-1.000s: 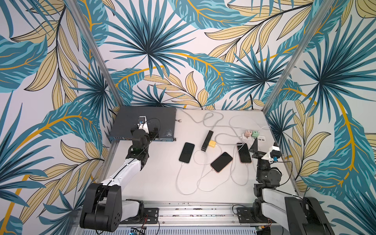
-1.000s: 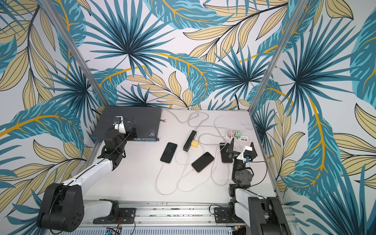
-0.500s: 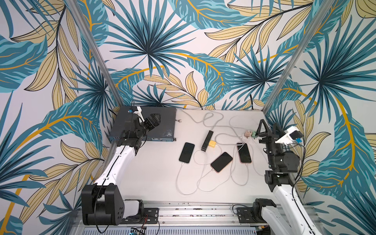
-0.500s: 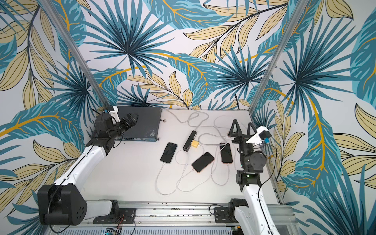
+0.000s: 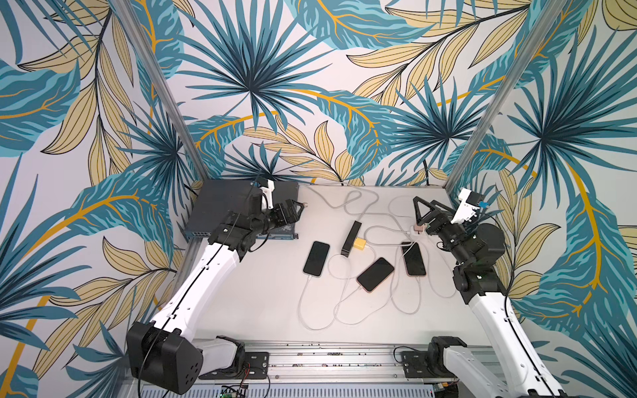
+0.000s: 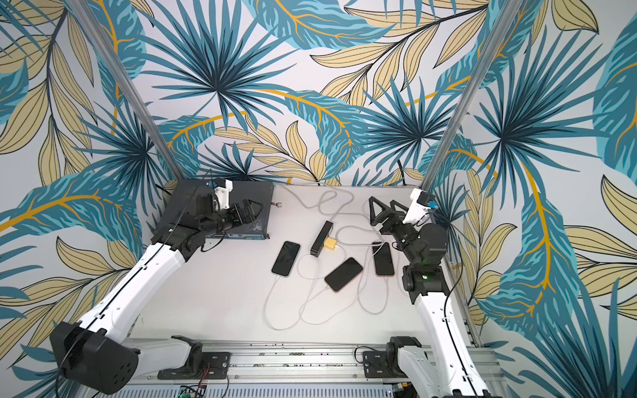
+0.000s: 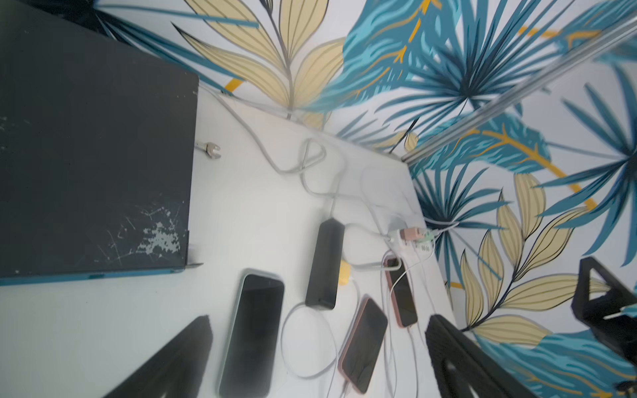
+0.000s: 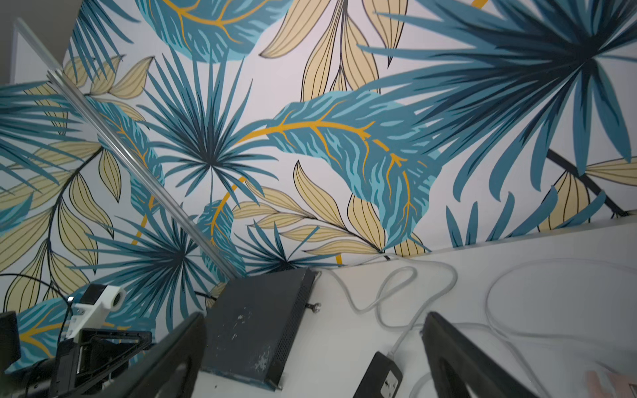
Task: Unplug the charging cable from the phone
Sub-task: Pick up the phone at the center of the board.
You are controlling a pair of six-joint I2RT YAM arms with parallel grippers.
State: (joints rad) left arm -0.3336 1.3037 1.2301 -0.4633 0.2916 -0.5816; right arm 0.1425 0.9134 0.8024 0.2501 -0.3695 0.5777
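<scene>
White tabletop (image 5: 262, 303) bare toward front edge, phones (image 5: 375, 274) apparently cabled, left tool (image 5: 293, 211) and right tool (image 5: 421, 209) spread, empty.

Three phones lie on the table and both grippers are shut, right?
No. Both are open: the left gripper shows jaws spread in the left wrist view, the right gripper in the right wrist view. Three phones do lie on the table.
</scene>
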